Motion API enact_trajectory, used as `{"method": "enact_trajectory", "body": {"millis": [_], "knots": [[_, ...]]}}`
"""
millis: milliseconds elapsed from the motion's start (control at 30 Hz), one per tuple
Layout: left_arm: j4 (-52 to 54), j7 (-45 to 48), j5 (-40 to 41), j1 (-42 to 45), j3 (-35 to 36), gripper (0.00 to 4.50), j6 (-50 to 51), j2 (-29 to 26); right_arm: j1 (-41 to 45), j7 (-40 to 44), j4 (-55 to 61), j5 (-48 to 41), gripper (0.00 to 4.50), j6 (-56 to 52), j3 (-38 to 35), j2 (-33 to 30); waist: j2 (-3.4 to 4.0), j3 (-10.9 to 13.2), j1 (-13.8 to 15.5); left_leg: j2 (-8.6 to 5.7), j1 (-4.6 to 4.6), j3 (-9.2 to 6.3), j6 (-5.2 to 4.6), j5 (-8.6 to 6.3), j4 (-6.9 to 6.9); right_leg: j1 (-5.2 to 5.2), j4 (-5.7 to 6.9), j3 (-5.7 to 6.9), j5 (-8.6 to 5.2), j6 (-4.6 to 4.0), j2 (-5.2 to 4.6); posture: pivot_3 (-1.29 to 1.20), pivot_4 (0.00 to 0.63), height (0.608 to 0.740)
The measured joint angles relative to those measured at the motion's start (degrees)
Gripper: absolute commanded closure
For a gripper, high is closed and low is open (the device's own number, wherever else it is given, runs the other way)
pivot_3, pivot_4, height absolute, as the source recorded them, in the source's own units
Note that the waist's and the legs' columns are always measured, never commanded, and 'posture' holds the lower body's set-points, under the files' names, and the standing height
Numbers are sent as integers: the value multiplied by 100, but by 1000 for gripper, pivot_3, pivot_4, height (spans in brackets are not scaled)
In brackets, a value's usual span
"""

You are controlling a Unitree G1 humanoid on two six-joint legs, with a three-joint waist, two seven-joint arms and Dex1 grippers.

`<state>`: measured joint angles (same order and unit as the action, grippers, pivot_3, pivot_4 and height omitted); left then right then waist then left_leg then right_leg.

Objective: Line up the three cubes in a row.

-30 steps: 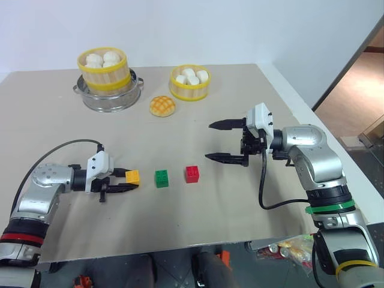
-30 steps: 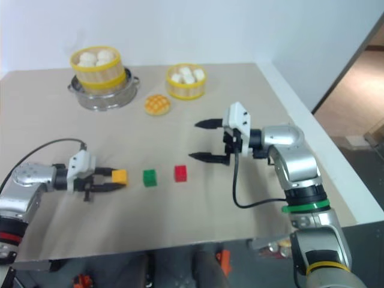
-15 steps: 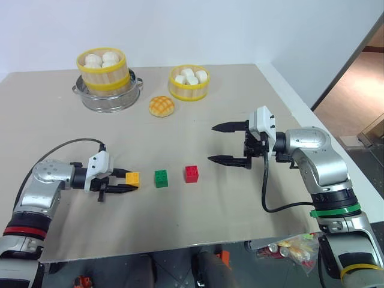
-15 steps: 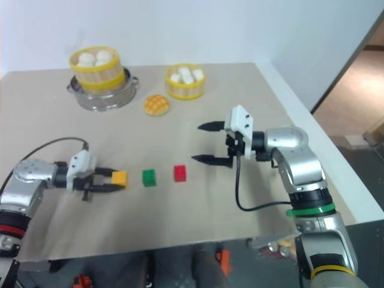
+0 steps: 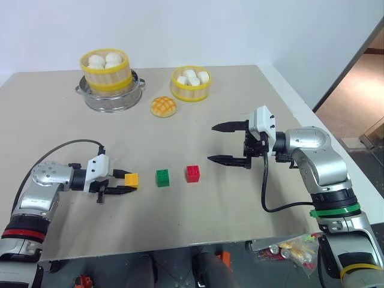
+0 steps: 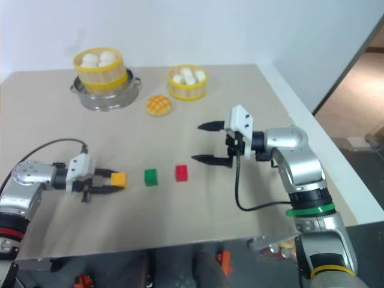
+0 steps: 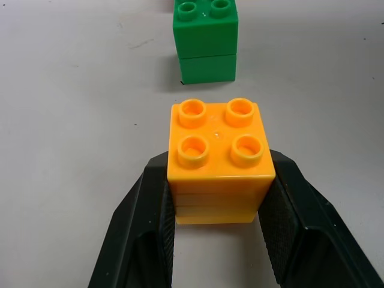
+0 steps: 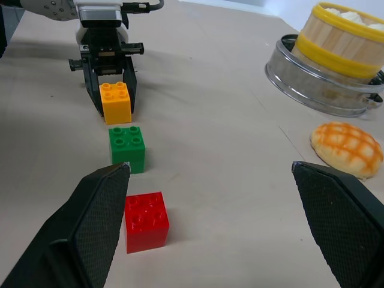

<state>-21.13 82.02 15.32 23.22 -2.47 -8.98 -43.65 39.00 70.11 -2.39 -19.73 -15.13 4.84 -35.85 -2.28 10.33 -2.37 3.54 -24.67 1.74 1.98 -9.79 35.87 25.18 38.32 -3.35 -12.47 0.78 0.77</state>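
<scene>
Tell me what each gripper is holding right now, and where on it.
Left gripper clamps the orange-yellow cube by its two opposite side faces. Right gripper is open, holding nothing.

Far end of a beige bench (image 5: 198,210), laid with steamers and a bun.

At far left, a yellow-banded bamboo steamer (image 5: 105,70) holding white buns, seated in a metal pot (image 5: 109,99) with side handles. Near it to the right, a 2nd, lower bamboo steamer (image 5: 190,84) resting directly on the bench, filled with small white pieces. Between the 2 and slightly nearer, a round golden-brown bun (image 5: 163,106) with a criss-cross top, apart from both. Beyond, a plain pale wall (image 5: 240,30). Off the right edge, wooden floor (image 5: 354,102). Under the near right corner, a crumpled plastic bag (image 5: 294,247) with coloured contents.
</scene>
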Motion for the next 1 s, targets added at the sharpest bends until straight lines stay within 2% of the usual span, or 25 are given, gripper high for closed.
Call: {"method": "enact_trajectory", "body": {"millis": [333, 1000], "knots": [[223, 170, 173, 15, -106, 3172, 512, 219, 0, -2, 12, 1, 0, -42, 0, -1, 1, 0, 15, -1, -8, 0, 0, 0, 8, 4, 0, -1, 5, 9, 1, 0, 150, 740], [-643, 383, -11, 420, -165, 3172, -120, -4, -48, -7, 125, 9, 0, -95, 0, -70, 1, 1, -33, 2, 21, -3, -14, 9, 33, 5, 71, -1, -7, -28, 7, 0, 150, 740]]}}
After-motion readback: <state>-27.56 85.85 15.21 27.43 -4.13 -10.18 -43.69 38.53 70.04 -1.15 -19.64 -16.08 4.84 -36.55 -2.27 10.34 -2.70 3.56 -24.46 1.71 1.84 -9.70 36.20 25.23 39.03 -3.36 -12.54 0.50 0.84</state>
